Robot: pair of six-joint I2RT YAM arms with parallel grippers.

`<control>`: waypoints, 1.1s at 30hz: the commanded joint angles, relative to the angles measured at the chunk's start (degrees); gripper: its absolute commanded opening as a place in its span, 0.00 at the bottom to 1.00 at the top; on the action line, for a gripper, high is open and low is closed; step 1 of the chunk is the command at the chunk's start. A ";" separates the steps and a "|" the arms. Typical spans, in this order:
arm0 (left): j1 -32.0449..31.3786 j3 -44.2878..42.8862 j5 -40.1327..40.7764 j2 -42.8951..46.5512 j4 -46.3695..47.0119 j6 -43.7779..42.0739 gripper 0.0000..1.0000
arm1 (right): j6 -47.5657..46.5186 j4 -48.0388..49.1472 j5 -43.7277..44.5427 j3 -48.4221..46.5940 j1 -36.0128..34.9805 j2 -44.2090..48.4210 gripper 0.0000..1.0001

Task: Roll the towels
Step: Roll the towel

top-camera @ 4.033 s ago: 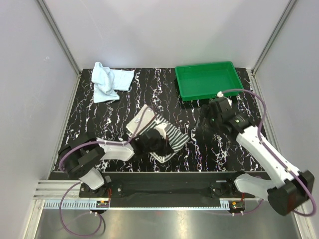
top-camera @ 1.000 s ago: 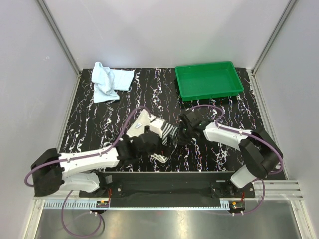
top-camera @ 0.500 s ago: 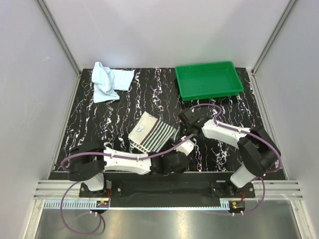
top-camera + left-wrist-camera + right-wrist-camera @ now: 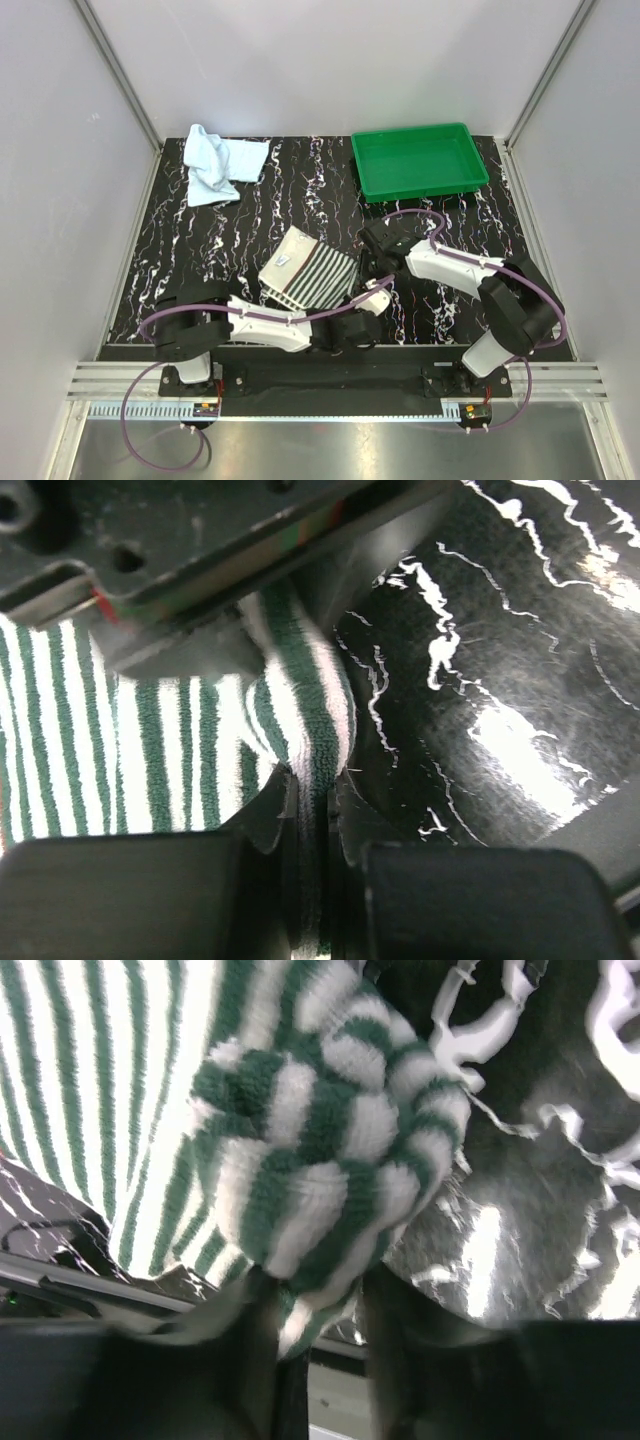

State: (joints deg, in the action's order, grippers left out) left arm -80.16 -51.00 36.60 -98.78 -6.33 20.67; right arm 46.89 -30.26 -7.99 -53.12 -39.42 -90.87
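Pinching the striped towel (image 4: pixel 310 270) by its right edge, left hand (image 4: pixel 308 810) nearly closed on it, mid-desk (image 4: pixel 200 250) toward the near edge. Bunched fold sits between the part-open right hand (image 4: pixel 320 1330); grip unclear. Crumpled blue towel (image 4: pixel 215 165) at far-left corner; green tray (image 4: pixel 420 133) at far-right corner.

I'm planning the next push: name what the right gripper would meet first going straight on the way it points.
The striped towel: its bunched fold sits right at the right gripper, reaching between the fingers, nothing before it. Whether they grip it is unclear.
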 commanded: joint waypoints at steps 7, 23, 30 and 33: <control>3.78 2.31 -14.53 2.19 5.54 3.15 0.00 | -3.82 -13.50 7.71 -5.32 4.69 8.25 0.76; 18.26 18.91 -40.18 12.73 28.60 17.89 0.00 | -0.58 -6.75 9.84 2.64 17.09 31.42 0.81; 28.91 28.41 -56.36 10.72 49.63 31.17 0.00 | 0.13 11.61 -7.98 16.80 17.09 40.34 0.86; 32.52 30.43 -61.46 7.91 57.02 37.41 0.00 | 1.44 17.22 -11.94 22.52 17.01 39.81 0.85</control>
State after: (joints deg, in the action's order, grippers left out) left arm -50.15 -22.48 -15.33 -88.62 37.71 49.30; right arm 46.65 -23.14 -11.79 -35.07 -22.17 -50.39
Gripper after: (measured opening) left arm 0.116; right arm 0.854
